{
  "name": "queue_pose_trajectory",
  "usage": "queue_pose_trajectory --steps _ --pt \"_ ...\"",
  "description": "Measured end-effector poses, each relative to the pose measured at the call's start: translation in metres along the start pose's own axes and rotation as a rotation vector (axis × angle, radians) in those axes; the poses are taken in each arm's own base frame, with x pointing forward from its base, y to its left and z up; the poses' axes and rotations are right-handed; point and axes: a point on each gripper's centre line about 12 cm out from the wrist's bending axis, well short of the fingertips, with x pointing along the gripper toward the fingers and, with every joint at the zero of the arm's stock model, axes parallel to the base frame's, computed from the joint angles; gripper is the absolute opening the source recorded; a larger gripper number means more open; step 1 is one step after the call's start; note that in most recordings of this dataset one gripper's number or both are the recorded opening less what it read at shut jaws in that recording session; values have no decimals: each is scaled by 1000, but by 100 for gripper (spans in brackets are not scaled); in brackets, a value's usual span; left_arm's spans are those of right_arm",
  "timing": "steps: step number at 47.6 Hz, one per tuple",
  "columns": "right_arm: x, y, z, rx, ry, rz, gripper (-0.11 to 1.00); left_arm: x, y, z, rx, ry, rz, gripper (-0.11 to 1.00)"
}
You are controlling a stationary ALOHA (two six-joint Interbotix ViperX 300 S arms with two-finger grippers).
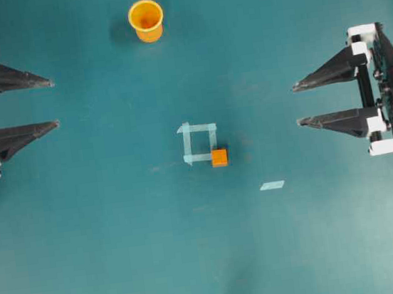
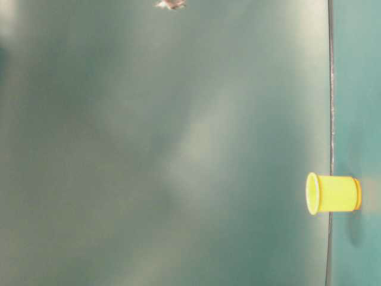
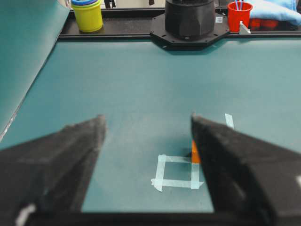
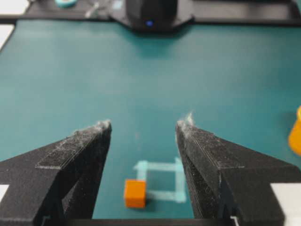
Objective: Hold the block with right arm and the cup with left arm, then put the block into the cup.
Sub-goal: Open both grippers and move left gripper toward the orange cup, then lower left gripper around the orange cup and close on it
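Note:
The small orange block (image 1: 219,158) lies mid-table at the lower right corner of a pale tape square (image 1: 199,143). The yellow-orange cup (image 1: 146,20) stands upright near the far edge, left of centre. My left gripper (image 1: 55,103) hovers at the left edge, open and empty, far from the cup. My right gripper (image 1: 296,106) hovers at the right edge, open and empty, pointing toward the middle. In the right wrist view the block (image 4: 135,193) shows between the spread fingers (image 4: 75,155), and the cup (image 4: 296,136) is at the right border. In the left wrist view the block (image 3: 194,153) is mostly hidden behind one finger (image 3: 225,155).
A short strip of pale tape (image 1: 272,185) lies right of the block. Beyond the table's far end, the left wrist view shows stacked yellow and blue cups (image 3: 87,14) and a red cup (image 3: 239,14). The table-level view shows the cup (image 2: 332,193) against the teal backdrop and a small whitish-brown tip at the top edge.

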Motion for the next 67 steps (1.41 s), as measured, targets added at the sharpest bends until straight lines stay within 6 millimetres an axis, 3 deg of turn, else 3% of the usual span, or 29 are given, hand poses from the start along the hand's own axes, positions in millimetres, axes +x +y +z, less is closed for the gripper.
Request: queue_pose_trajectory --steps 6,16,30,37,55,67 --pt "2 0 -1 0 6 0 61 0 2 0 -1 1 12 85" --pt "9 0 -5 0 31 0 62 6 20 -11 -10 53 97 85" --pt "13 0 -6 0 41 0 62 26 78 -60 -122 251 337 85" --pt "15 0 -9 3 57 0 62 43 97 -78 -148 331 380 85" --pt "29 1 -19 7 104 3 62 99 116 -117 -178 477 365 85" --pt "30 5 -18 3 95 18 62 124 125 -147 -193 545 362 85"
